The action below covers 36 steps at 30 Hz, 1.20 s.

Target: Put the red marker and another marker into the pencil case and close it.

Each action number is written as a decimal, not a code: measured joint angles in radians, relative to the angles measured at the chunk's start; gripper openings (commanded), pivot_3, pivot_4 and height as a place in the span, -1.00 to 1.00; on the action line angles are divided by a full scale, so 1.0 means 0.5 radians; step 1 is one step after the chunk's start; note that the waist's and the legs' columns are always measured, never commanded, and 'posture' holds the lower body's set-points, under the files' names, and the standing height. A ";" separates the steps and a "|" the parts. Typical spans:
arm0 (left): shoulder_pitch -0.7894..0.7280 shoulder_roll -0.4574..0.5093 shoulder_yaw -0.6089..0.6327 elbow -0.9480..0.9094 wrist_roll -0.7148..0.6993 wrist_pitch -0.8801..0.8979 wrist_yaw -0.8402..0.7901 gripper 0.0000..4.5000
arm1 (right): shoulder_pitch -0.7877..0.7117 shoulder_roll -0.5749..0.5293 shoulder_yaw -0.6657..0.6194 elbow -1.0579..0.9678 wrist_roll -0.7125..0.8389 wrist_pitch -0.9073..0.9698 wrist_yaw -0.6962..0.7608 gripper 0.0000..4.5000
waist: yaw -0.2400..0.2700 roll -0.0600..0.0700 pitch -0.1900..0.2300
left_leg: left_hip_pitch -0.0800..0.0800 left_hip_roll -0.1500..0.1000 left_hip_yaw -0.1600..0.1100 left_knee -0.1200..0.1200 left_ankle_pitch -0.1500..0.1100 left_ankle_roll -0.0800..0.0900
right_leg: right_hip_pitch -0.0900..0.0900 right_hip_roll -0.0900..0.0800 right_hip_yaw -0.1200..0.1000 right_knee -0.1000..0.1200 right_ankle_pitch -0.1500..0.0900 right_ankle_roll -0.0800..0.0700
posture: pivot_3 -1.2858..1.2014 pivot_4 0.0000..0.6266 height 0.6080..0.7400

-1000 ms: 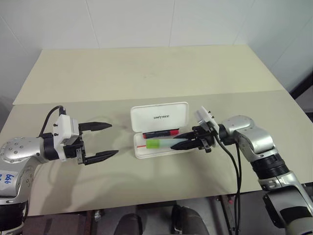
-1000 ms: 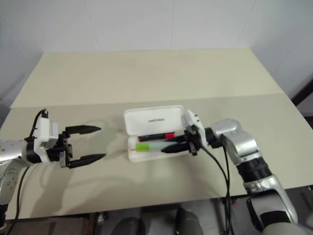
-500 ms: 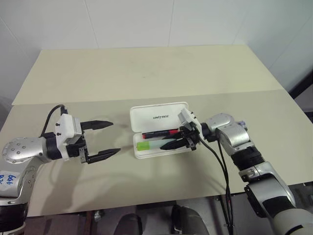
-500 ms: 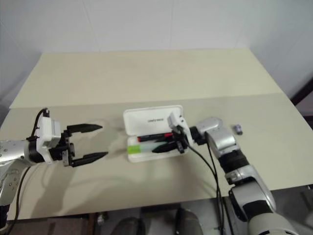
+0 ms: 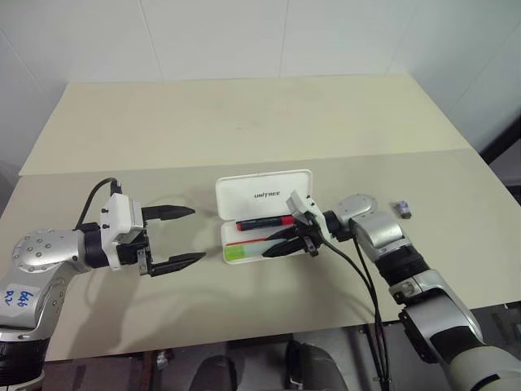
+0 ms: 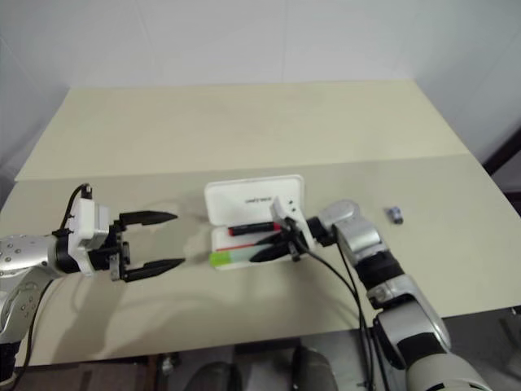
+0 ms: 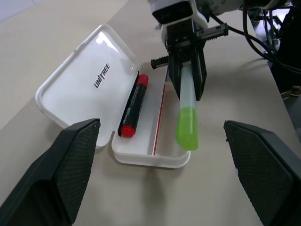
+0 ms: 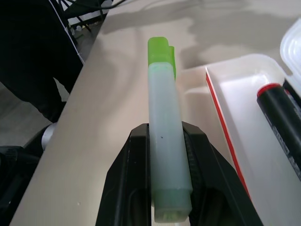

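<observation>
White walls back a beige tabletop. Near its middle lies the white hinged plastic pencil case, lid open toward the far side. The slim black-barrelled red-capped marker rests in the tray along its far wall. The right gripper pinches the thick whitish marker with the bright green cap, which seems to hover over the tray's near rim, cap pointing left. Well to the left, the left gripper hangs with its fingers spread wide, empty.

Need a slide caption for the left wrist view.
Right tool holds green-capped translucent marker over open white plastic pencil case containing red-capped black marker.
</observation>
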<state>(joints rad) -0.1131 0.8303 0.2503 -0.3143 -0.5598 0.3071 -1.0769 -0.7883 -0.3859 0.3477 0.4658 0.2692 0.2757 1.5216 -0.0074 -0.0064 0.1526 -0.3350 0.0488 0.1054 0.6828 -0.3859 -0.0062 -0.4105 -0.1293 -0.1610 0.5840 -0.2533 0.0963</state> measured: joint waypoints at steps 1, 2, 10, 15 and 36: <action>-0.001 0.000 -0.002 0.000 0.000 0.000 -0.001 1.00 | 0.000 0.009 0.000 0.024 -0.010 -0.016 0.001 -0.78 | 0.000 0.000 0.000 | 0.000 0.000 0.000 0.000 0.000 0.000 | 0.000 0.000 0.000 0.000 0.000 0.000 | 0.03 -0.52 1.00; -0.001 0.000 -0.003 0.000 0.000 0.000 -0.001 1.00 | 0.000 0.013 0.000 0.034 -0.017 -0.028 0.001 -0.78 | 0.000 0.000 0.000 | 0.000 0.000 0.000 0.000 0.000 0.000 | 0.000 0.000 0.000 0.000 0.000 0.000 | 0.03 -0.52 1.00; -0.013 0.000 -0.008 0.000 0.000 0.000 -0.001 1.00 | -0.038 0.052 -0.001 0.135 -0.054 -0.118 0.008 0.30 | 0.000 0.000 0.000 | 0.000 0.000 0.000 0.000 0.000 0.000 | 0.000 0.000 0.000 0.000 0.000 0.000 | 0.03 -0.52 1.00; -0.033 0.000 -0.013 0.000 0.000 0.000 0.000 1.00 | -0.061 0.058 -0.006 0.158 -0.063 -0.157 0.010 0.99 | -0.002 0.000 0.000 | 0.000 0.000 0.000 0.000 0.000 -0.001 | 0.000 0.000 0.000 0.000 0.000 0.000 | 0.03 -0.52 1.00; -0.086 -0.006 -0.075 0.022 0.001 -0.005 -0.007 1.00 | 0.121 -0.094 -0.261 -0.519 0.158 0.019 -0.122 0.99 | 0.008 0.001 0.000 | 0.000 0.000 -0.001 0.000 0.000 -0.001 | 0.000 0.000 0.000 0.000 0.000 0.000 | 0.03 -0.52 1.00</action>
<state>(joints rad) -0.1559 0.8273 0.2129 -0.3031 -0.5593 0.3048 -1.0804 -0.7280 -0.4329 0.2172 0.2063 0.3484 0.2851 1.4607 -0.0036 -0.0061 0.1529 -0.3352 0.0487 0.1050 0.6825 -0.3860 -0.0067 -0.4105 -0.1295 -0.1611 0.5840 -0.2533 0.0964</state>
